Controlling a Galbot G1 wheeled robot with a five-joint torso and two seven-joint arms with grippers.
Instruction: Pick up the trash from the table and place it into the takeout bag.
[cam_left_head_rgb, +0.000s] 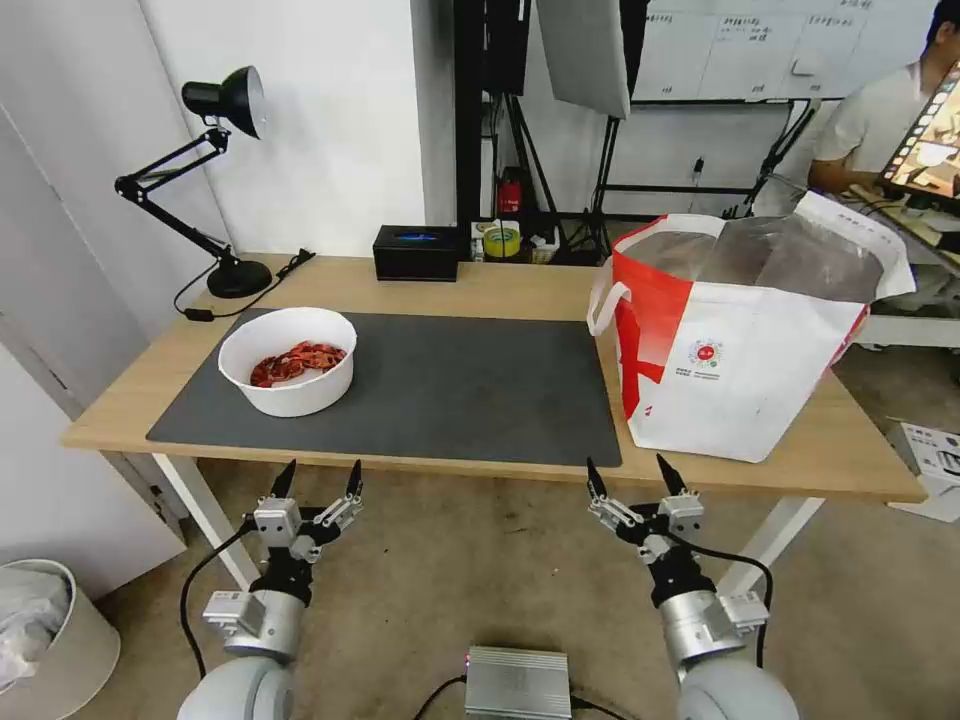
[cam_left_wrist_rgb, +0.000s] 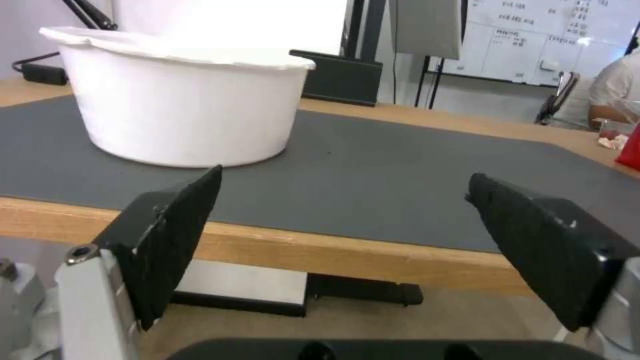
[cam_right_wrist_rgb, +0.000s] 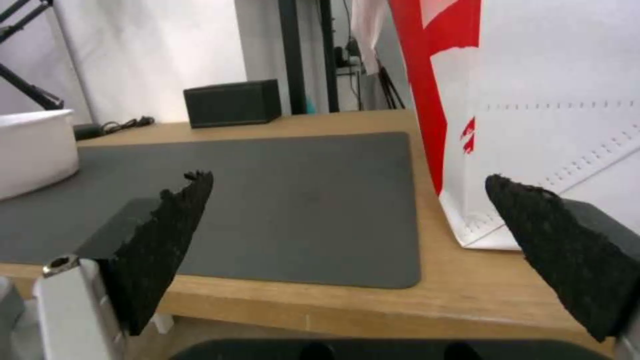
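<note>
The white bowl of red shells stood on the dark grey mat, well apart from the takeout bag. Left gripper and right gripper hovered before the table, jaws spread.

Left gripper and right gripper: both raised side by side, level, fingers spread wide, nothing between them, tips pointing forward.
</note>
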